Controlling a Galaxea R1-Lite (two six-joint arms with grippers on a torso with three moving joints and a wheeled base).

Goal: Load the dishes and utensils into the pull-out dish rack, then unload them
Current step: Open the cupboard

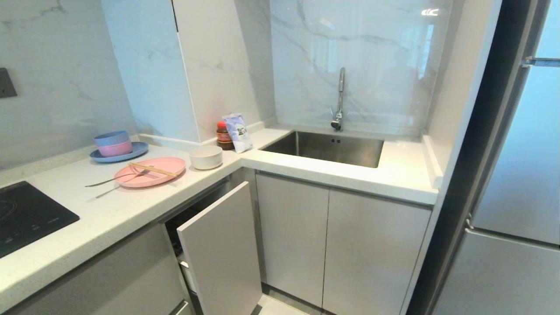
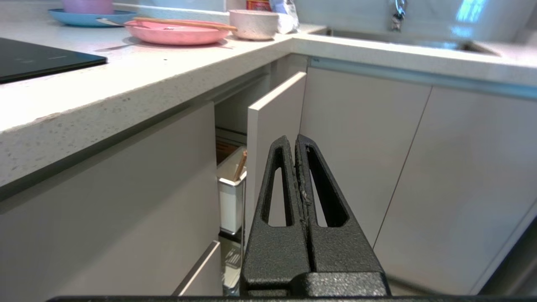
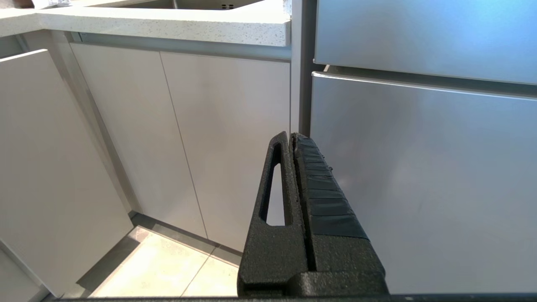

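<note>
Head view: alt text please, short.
Corner kitchen counter with a pink plate carrying chopsticks and cutlery, an off-white bowl beside it, and a steel sink to the right. Below the plate, the dish rack's white front panel stands partly pulled out. No gripper shows.

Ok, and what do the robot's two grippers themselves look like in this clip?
Both are matte black with a rough, grainy finish. The left gripper has two tapering fingers, each with a long slot cut through it, and worn, frayed padding along the inner seam. On the right gripper one finger is slotted; the other is wrapped in black tape bands. No cables or markings show.
</note>
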